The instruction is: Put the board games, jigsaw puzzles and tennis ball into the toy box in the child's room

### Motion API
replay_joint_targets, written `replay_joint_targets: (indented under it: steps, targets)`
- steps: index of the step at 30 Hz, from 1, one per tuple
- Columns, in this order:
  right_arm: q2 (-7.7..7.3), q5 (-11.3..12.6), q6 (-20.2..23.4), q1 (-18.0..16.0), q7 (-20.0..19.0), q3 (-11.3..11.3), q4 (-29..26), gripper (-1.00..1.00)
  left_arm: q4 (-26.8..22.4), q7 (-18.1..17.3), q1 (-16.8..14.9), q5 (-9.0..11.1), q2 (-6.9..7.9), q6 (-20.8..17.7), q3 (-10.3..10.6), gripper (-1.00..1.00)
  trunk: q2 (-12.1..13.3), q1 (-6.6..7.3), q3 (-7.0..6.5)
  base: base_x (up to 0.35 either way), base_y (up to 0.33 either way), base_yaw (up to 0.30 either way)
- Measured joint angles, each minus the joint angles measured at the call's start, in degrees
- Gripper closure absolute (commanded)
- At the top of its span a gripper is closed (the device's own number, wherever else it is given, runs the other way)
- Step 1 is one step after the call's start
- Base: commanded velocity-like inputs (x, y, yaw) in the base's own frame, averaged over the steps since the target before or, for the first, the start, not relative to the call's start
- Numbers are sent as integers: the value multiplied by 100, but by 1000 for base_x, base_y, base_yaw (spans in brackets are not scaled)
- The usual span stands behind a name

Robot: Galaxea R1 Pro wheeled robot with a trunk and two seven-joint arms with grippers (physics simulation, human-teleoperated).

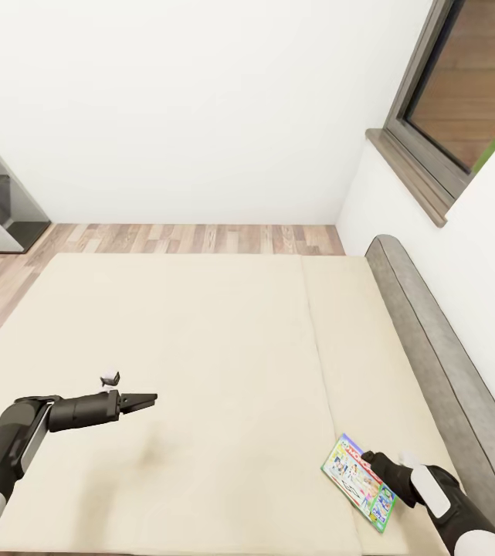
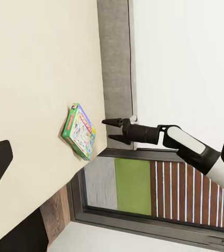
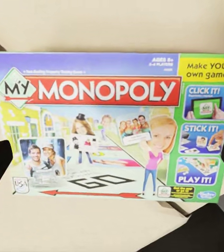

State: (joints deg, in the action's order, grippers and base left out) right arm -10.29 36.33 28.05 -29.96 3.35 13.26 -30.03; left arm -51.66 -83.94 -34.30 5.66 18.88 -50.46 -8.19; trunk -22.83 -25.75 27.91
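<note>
Your right gripper (image 2: 110,129), jaws parted and empty, sits just beside the board game (image 1: 360,481) on the bed (image 1: 201,347), near its headboard (image 1: 440,363). Left gripper (image 1: 148,401): open and empty.

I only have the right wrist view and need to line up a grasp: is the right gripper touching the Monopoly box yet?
Observer: No. The left wrist view shows the right gripper open, a gap short of the board game.
Operator: Where does it lie?
Observer: On the mattress, near the grey headboard.
Operator: Left arm in the way?
Observer: No, the left gripper hangs over the mattress far across from it.
</note>
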Motion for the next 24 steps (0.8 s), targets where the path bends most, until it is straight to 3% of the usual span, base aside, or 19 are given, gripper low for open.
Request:
replay_joint_targets:
  steps: [24]
  targets:
    - [0, 0, 11, 0, -1, 26, 17, -100, -1, 0, -3, 0, 0, 0, 0, -100, 0, 0, 0, 0, 0, 0]
